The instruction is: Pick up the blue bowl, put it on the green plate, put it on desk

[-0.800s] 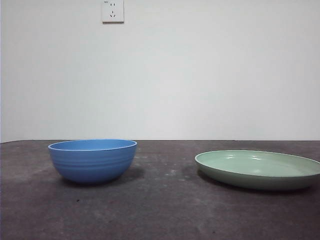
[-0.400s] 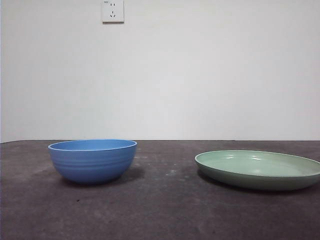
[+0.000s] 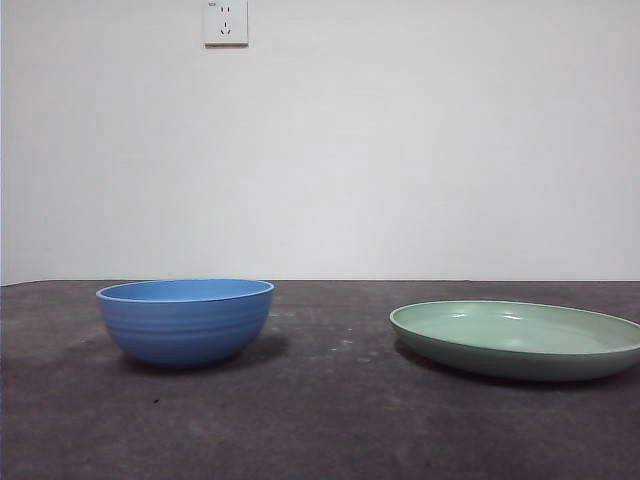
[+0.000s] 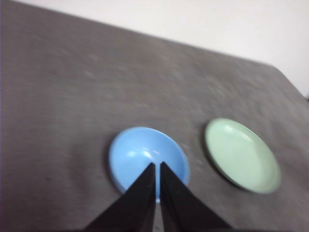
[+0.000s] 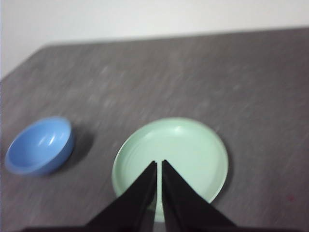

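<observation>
White wall behind, desk [image 3: 330, 420] dark. Blue bowl [image 3: 186, 320] mid-desk, well apart from green plate [image 3: 518, 338]. Left gripper [image 4: 157, 166] above bowl, right gripper [image 5: 159, 164] over plate, jaws pressed together. We should spread left jaws, straddle rim.

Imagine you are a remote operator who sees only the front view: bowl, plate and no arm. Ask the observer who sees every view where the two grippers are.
Operator: Where is the left gripper?
Observer: The left gripper is above the blue bowl, jaws nearly together, holding nothing.
Operator: And the right one?
Observer: The right gripper is above the green plate, jaws likewise nearly shut and empty.
Operator: Is anything inside the bowl?
Observer: No; from above, its inside shows bare blue. The plate's face is bare too, and the two stand apart on the desk.
</observation>
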### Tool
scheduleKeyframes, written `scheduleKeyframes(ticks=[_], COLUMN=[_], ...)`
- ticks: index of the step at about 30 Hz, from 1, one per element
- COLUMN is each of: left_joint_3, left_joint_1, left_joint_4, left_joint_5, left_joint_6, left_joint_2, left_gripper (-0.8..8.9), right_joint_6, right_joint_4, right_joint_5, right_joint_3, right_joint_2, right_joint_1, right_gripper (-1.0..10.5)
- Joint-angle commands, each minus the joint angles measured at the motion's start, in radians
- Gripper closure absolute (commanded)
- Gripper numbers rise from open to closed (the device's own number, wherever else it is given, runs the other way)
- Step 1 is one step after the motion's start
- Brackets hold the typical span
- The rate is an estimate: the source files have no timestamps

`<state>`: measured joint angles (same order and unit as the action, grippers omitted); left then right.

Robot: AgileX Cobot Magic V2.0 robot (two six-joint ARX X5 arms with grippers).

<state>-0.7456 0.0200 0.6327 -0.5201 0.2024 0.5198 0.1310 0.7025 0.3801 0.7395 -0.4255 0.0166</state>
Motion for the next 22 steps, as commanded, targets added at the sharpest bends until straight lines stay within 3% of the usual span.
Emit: scheduleKeyframes(ticks=[1, 5, 10, 22], left_joint_3=[-0.067, -0.132, -0.171, -0.171], left_joint_1=[-0.017, -0.061, -0.143, -0.219], left_joint_4=[0.050, 0.164, 0.295, 0.328], left_joint_5=[-0.054, -0.063, -0.065, -0.064], left_joint_6=[-0.077, -0.152, -0.238, -0.269], left_joint_2=[0.068, 0.149, 0.227, 0.259], left_gripper=[7.99, 7.99, 7.99, 7.94], right_joint_6=[-0.107, -0.185, -0.232, -0.269], right_joint_4=[0.091, 0.214, 0.309, 0.375], right_joint_5=[0.056, 0.121, 0.129, 0.125], right_joint_3=[0.079, 0.158, 0.198, 0.198], right_joint_2=[-0.087, -0.192, -0.269, -0.319], right_joint_1=[0.001, 0.004, 0.047, 0.152], right_gripper=[9.4, 9.4, 9.4, 9.4])
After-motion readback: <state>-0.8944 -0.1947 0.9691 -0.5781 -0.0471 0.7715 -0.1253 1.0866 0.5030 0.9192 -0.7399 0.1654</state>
